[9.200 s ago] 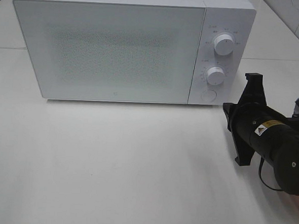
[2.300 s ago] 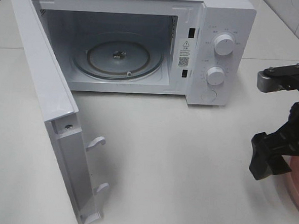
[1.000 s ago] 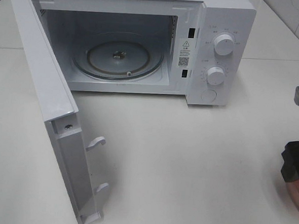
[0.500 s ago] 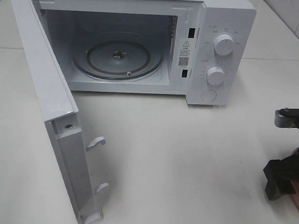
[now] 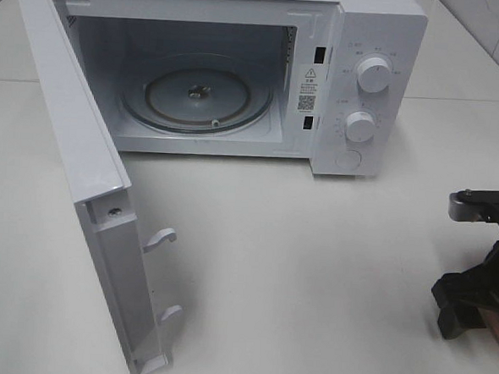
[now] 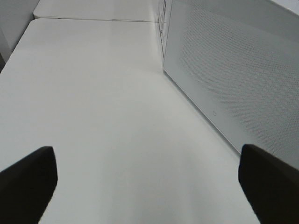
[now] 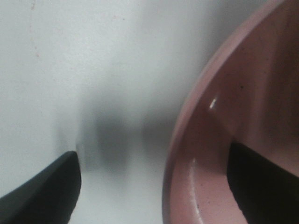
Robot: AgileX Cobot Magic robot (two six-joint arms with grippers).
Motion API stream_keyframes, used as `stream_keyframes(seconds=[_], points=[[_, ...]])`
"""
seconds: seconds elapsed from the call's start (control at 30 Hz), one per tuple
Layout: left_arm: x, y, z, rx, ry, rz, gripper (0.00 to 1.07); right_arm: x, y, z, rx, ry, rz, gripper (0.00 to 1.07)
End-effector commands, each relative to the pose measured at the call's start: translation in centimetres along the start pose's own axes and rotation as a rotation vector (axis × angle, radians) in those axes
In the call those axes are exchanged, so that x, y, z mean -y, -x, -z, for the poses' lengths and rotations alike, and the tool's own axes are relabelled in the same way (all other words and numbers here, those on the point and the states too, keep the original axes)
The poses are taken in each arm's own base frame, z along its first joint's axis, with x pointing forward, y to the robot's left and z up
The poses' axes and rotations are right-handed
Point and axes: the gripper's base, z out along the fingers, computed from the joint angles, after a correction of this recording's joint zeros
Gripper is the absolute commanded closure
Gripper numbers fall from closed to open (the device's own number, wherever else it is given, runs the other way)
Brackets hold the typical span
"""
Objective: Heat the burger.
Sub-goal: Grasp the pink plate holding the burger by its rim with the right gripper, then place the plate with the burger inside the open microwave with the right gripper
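The right gripper [image 7: 152, 172] stands wide open and holds nothing. Its jaws straddle the rim of the pink plate [image 7: 187, 135], with one finger [image 7: 42, 186] over the white table [image 5: 312, 267] outside the rim and the other finger [image 7: 266, 182] inside the plate's hollow; neither visibly presses the rim. In the high view this gripper sits at about 4 o'clock, at the picture's edge, with only a sliver of the plate showing beneath it. The left gripper [image 6: 149, 182] is also spread wide and empty, above bare table beside the microwave's door [image 5: 74, 151]. The microwave [image 5: 377, 42] stands at about 12 o'clock, its door swung out toward 7 o'clock, the glass turntable [image 5: 196, 95] bare. The burger appears in no view, so I cannot tell where it is.
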Motion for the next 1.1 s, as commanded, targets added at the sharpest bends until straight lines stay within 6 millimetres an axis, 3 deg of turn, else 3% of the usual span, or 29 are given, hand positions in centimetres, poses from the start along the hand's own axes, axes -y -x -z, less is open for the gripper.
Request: stream_keyframes(seconds=[0.03, 0.13, 0.2, 0.23, 0.3, 0.33, 0.4, 0.5, 0.53, 0.87, 1.1], points=[[0.0, -0.1, 0.2, 0.015, -0.010, -0.003, 0.09, 0.1, -0.2, -0.7, -0.031, 0.004, -0.005, 0.33], [0.0, -0.1, 0.2, 0.015, -0.010, -0.003, 0.09, 0.1, -0.2, -0.7, -0.031, 0.003, -0.012, 0.37], [0.0, -0.1, 0.2, 0.015, -0.010, -0.003, 0.09, 0.1, -0.2, -0.7, -0.030, 0.002, -0.021, 0.49], [0.0, -0.1, 0.2, 0.015, -0.010, -0.003, 0.09, 0.1, -0.2, -0.7, -0.030, 0.002, -0.021, 0.49], [0.0, -0.1, 0.2, 0.015, -0.010, -0.003, 0.09, 0.2, -0.2, -0.7, -0.030, -0.002, -0.035, 0.67], [0.0, -0.1, 0.2, 0.015, -0.010, -0.003, 0.09, 0.2, -0.2, -0.7, -0.030, -0.002, -0.035, 0.67], [0.0, -0.1, 0.2, 0.015, -0.010, -0.003, 0.09, 0.2, -0.1, -0.7, -0.022, -0.004, -0.037, 0.95], [0.0, -0.1, 0.2, 0.015, -0.010, -0.003, 0.09, 0.2, -0.1, -0.7, -0.021, -0.006, -0.033, 1.01], [0.0, -0.1, 0.2, 0.015, -0.010, -0.003, 0.09, 0.2, -0.1, -0.7, -0.021, -0.008, -0.030, 1.07], [0.0, -0.1, 0.2, 0.015, -0.010, -0.003, 0.09, 0.2, -0.2, -0.7, -0.028, -0.009, -0.028, 1.07], [0.0, -0.1, 0.2, 0.015, -0.010, -0.003, 0.09, -1.6, -0.2, -0.6, -0.036, -0.024, 0.014, 1.07]])
